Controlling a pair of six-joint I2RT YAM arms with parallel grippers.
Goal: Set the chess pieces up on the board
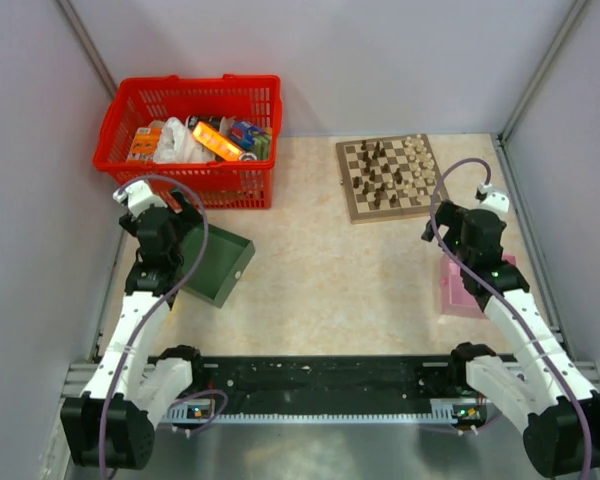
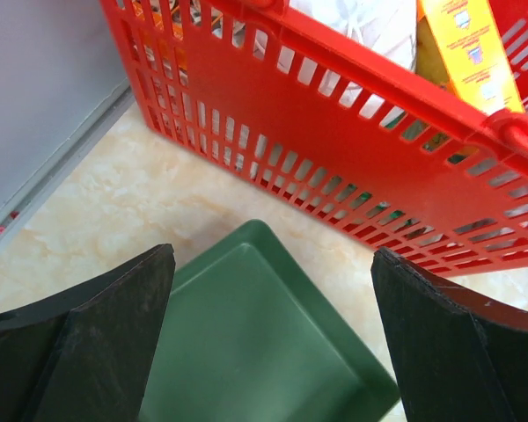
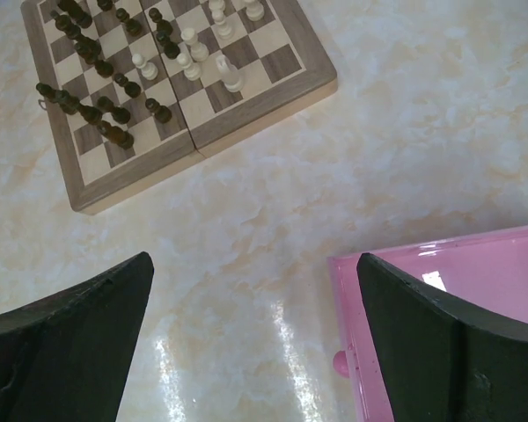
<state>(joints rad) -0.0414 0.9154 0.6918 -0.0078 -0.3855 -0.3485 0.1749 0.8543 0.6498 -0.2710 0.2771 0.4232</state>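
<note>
The board (image 1: 388, 177) lies at the far right of the table, with dark chess pieces (image 1: 369, 180) on its left half and pale chess pieces (image 1: 414, 162) on its right half, scattered over the squares. The right wrist view shows the board (image 3: 246, 110) at top left with dark pieces (image 3: 97, 53) and pale pieces (image 3: 194, 48) upright. My right gripper (image 3: 253, 268) hangs open and empty over the bare table in front of the board. My left gripper (image 2: 273, 259) is open and empty above a green tray (image 2: 246, 352), far left of the board.
A red basket (image 1: 190, 135) full of packets stands at the back left, just beyond the green tray (image 1: 217, 265). A pink box (image 1: 462, 287) sits under the right arm; its corner (image 3: 440, 264) lies by my right finger. Grey walls enclose the table.
</note>
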